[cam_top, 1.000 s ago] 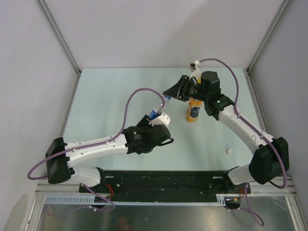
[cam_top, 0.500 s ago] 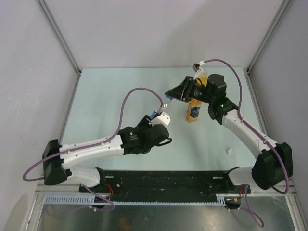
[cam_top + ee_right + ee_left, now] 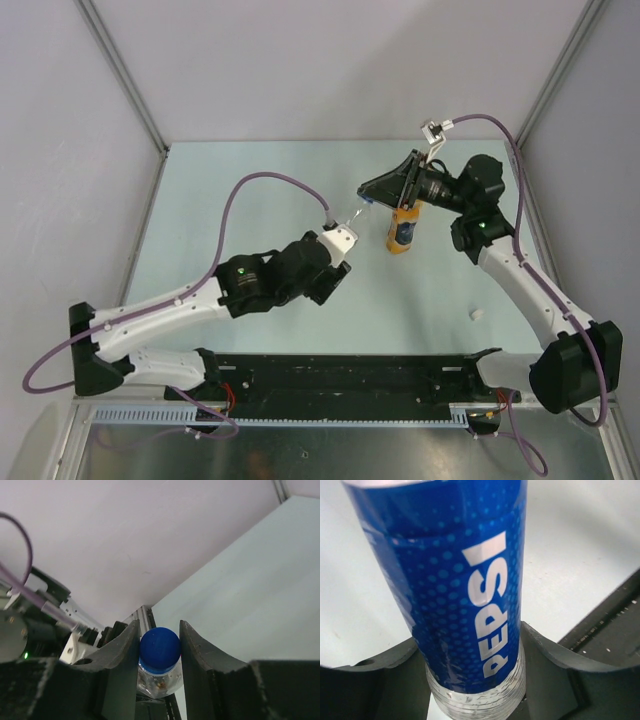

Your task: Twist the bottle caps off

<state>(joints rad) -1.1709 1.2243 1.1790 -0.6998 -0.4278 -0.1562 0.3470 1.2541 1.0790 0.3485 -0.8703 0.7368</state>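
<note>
- I'm looking down on a pale green table (image 3: 220,200) boxed in by plain grey walls (image 3: 300,70).
- My left arm is reaching toward the middle, its left gripper (image 3: 475,680) clamping the Pepsi bottle (image 3: 455,590) by its body.
- My right arm is bending in from the right, its right gripper (image 3: 368,196) pinching the blue cap (image 3: 159,648) on that bottle.
- The short orange bottle (image 3: 401,232) is standing just beside them, and a white cap (image 3: 476,314) is lying well apart.

A pale green bench (image 3: 250,200) is enclosed on three sides by white panels (image 3: 300,70). Toward the far right, a short orange bottle (image 3: 401,232) with a blue label stands upright. Well apart from it, near the right front, lies a small white cap (image 3: 477,314). A black rail (image 3: 340,375) lines the near edge.
</note>
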